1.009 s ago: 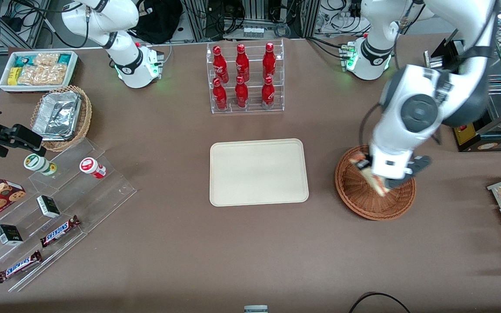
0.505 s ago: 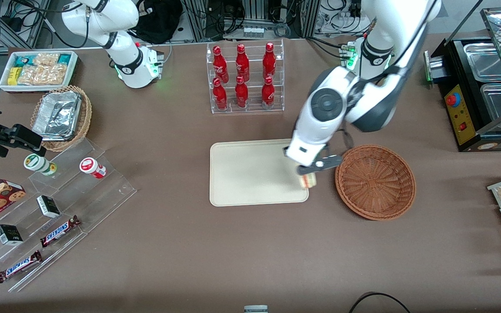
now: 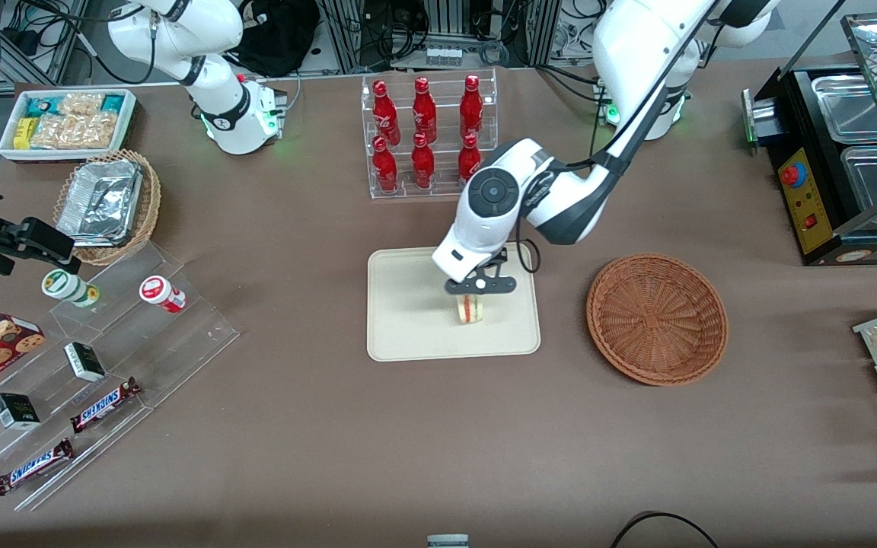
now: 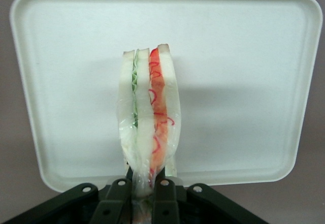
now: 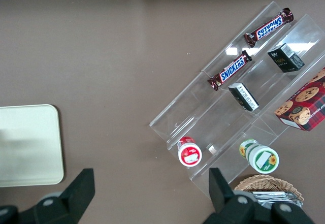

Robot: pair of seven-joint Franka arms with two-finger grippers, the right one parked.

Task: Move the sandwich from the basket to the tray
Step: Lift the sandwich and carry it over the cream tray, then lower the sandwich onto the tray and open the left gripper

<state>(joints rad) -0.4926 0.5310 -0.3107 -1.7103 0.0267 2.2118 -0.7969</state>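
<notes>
Here, going left to right in the front view: two chocolate bars [image 3: 104, 404] lie on a clear stepped stand at the lower left, six red bottles [image 3: 423, 135] stand in their rack at the upper middle, then the one tray [image 3: 408, 335] at the centre. My gripper [image 3: 473, 295] hangs over the tray, clenched on the single sandwich [image 3: 470, 310], which is held on edge above the tray's surface. In the wrist view the sandwich [image 4: 148, 113] points its long axis straight away from my fingers [image 4: 118, 196], layers upright. One of the two baskets sits beside the tray, toward my arm's end of the table.
</notes>
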